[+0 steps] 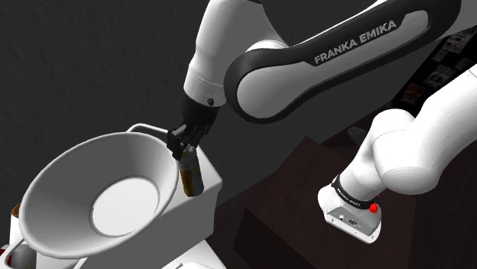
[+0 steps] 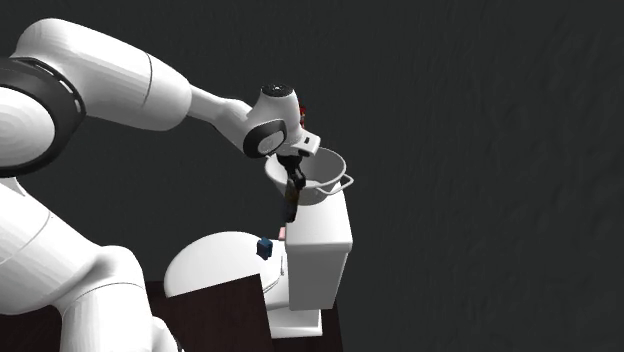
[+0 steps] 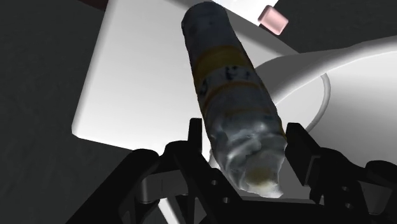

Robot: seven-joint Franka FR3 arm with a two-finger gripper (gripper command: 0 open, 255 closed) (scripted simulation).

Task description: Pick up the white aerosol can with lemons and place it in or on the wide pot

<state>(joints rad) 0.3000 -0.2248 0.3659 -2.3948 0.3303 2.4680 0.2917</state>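
1. Jaws are closed on the aerosol can, clasping it near its pale end. In the wrist view the two black fingers press against opposite sides of it, and its body runs straight out from the gripper.
2. That can shows a greyish-blue body with a yellow-orange band around its middle and some dark marks on the band.
3. From the shoulder view the can hangs below the gripper, a little tilted. It is just beside the rim of the wide pot on that view's right and in front of a white block. Whether its lower end touches the block cannot be told.
4. From the second exterior view the pot stands on top of the white block. The can hangs under the gripper at the block's upper left edge in that view, outside the pot and lower than its rim.
5. The pot is pale, with a sloping wall and a flat round bottom. A loop handle sticks out on the second exterior view's right.
6. In the wrist view the can lies over the block's white top, with the pot's wall curving beside it. A small pink piece sits near the can's far end.
7. A dark brown table lies below the block.
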